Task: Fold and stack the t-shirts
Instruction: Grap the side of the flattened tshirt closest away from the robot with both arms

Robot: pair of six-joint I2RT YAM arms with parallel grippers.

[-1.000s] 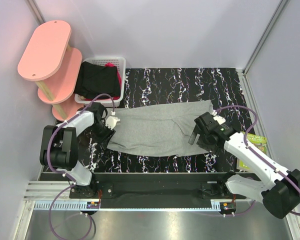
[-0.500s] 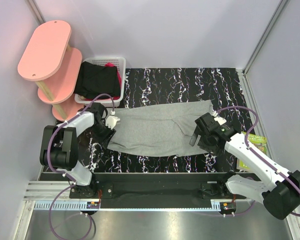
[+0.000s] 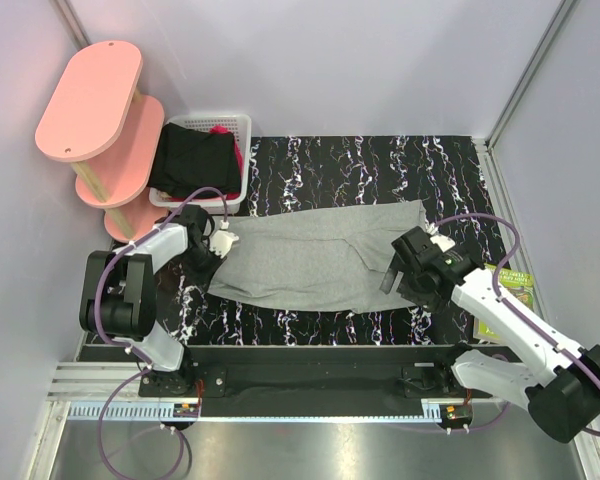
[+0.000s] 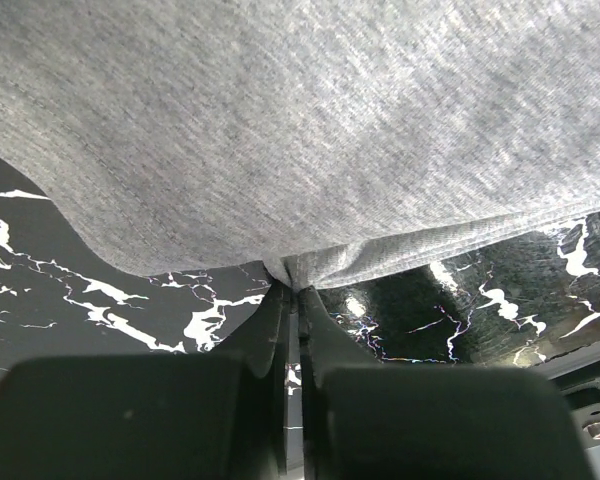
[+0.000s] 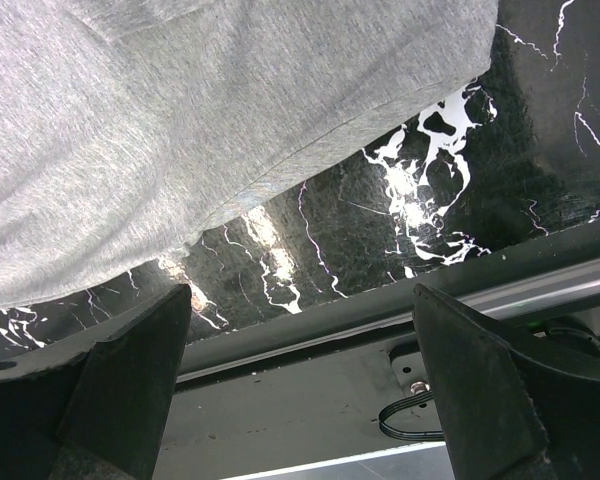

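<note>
Left wrist view: the left gripper (image 4: 292,290) is clenched, its two black fingers pressed together on a pinch of hem of the light grey short-sleeved cloth t-shirt (image 4: 300,130). The hem puckers at the fingertips above the black, white-veined marbled table (image 4: 70,300).

Right wrist view: the right gripper (image 5: 300,295) has its jaws spread wide and grasps nothing. The grey shirt's hem runs diagonally just beyond its fingers.

Top external view, count:
- two arms and two grippers;
- one grey t-shirt, lying spread across the middle of the table between the grippers;
- one black garment (image 3: 192,160), heaped in the basket and spilling over its left rim;
- one scrap of magenta cloth (image 3: 220,129), showing at the back of the basket;
- one white lattice plastic basket (image 3: 242,125), at the table's far left corner;
- one pink three-tier oval shelf (image 3: 88,100), left of the basket;
- one green printed flat item (image 3: 515,285), at the table's right edge.

Change from one second ago: the left gripper's jaws, then partly open beside the shirt's left edge, have closed on it. The shirt's lower left corner now reaches further left, toward that gripper. The right gripper has shifted slightly, its jaws unchanged.
</note>
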